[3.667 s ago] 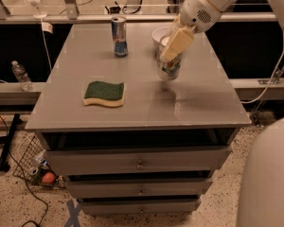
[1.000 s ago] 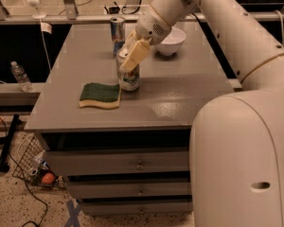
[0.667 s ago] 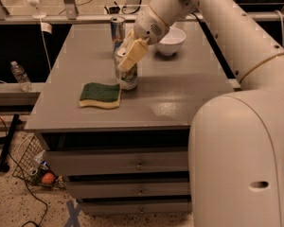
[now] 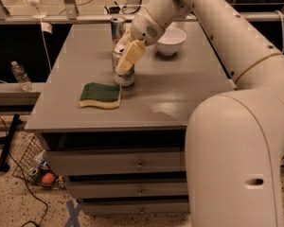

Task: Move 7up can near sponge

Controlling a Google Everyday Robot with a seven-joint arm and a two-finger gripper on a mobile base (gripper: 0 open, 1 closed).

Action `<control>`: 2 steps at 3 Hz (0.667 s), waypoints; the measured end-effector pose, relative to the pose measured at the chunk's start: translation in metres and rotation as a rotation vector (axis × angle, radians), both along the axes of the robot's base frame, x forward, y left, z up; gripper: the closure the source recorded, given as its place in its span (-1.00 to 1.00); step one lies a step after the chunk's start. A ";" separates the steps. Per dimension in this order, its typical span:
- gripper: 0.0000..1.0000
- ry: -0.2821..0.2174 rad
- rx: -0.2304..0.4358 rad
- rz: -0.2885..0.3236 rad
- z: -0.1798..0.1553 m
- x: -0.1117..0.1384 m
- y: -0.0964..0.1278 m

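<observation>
The 7up can [image 4: 125,75] stands upright on the grey table [image 4: 180,93], just right of the sponge's far corner. Only its lower part and rim show behind the finger. The sponge [image 4: 100,94] lies flat, dark green top up over a yellow base, near the table's front left. My gripper [image 4: 126,59] reaches down from the upper right and is open at the can, with one pale fingertip [image 4: 130,56] across the can's front.
A slim blue-and-silver can [image 4: 117,28] stands at the back, behind the 7up can. A white bowl [image 4: 170,40] sits at the back right. My arm's large white body [image 4: 236,164] fills the lower right. Drawers lie below the tabletop, and a water bottle [image 4: 20,74] is at the left.
Since the oldest frame the gripper has carried the 7up can from the table's right side to beside the sponge. It has since opened.
</observation>
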State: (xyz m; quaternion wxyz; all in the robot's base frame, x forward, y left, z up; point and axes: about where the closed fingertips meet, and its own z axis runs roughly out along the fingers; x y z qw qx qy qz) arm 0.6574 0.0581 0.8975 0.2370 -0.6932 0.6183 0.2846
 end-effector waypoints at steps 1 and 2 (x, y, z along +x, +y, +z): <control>-1.00 -0.001 0.001 -0.001 0.000 0.001 0.001; -1.00 -0.033 -0.094 -0.044 0.002 0.003 -0.010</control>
